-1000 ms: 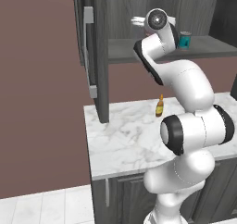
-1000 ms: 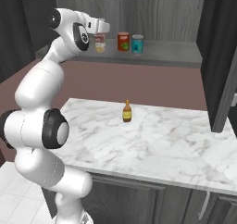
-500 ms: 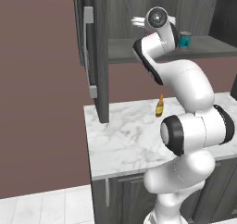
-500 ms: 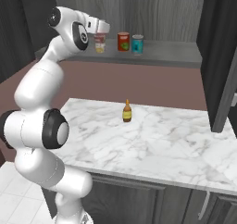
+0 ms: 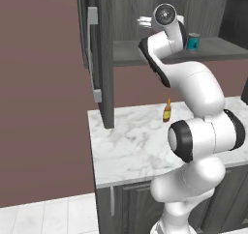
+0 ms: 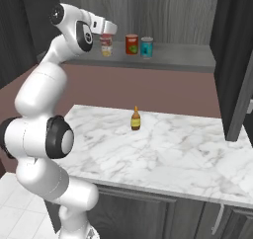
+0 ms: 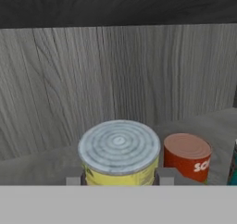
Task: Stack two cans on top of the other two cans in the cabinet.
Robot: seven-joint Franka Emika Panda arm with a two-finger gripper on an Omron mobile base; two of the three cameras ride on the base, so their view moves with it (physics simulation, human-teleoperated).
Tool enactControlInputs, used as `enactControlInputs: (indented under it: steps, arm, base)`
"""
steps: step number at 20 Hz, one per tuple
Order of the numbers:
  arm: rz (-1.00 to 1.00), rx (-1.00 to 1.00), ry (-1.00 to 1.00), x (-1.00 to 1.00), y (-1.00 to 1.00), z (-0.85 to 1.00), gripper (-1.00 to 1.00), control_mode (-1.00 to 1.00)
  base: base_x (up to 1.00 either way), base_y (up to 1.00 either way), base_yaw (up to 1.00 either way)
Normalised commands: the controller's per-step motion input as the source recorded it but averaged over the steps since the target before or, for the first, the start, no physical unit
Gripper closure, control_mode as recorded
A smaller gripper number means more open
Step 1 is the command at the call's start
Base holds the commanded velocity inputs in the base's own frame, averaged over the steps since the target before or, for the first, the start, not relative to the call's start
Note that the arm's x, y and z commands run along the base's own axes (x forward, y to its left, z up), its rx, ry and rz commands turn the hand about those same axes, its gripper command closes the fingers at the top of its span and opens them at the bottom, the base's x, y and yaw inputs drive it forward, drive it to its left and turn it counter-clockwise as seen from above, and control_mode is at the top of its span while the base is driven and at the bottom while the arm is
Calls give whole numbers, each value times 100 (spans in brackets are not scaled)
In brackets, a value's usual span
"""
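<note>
Fingertips (image 7: 73, 180) press either side of the yellow-labelled can (image 7: 119, 154) as our gripper (image 7: 120, 181) clamps it above the cabinet shelf (image 6: 178, 60); just beside it we see the red can (image 7: 187, 156), then the teal can (image 6: 147, 47).

You're looking at a cabinet (image 7: 55, 79) of matt grey wood grain, its shelf (image 6: 173, 58) smooth flat grey. The yellow can (image 7: 119, 154) has a dull silver metal lid with ringed ridges and a glossy paper-like label. The red can (image 7: 186, 156) to its right looks smooth, satin, printed. The teal can (image 6: 147, 47) has a silvery top. The counter (image 6: 173, 154) is polished white marble with grey veins. The amber bottle (image 6: 135, 119) looks glassy. The arm (image 5: 193, 88) is glossy white plastic with dark joints.
</note>
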Motion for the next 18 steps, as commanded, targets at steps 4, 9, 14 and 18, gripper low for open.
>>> enactControlInputs:
  steps: [4,9,14,18]
  arm:
    - [0,1,0,0,0,-13,-100,-100]
    - [0,1,0,0,0,-7,-100,-100]
    - [0,0,0,-5,0,-2,-100,-100]
    - [0,0,0,-34,1,-1,-100,-100]
  base:
    - [0,0,0]
    - [0,0,0]
    - [0,0,0]
    - [0,0,0]
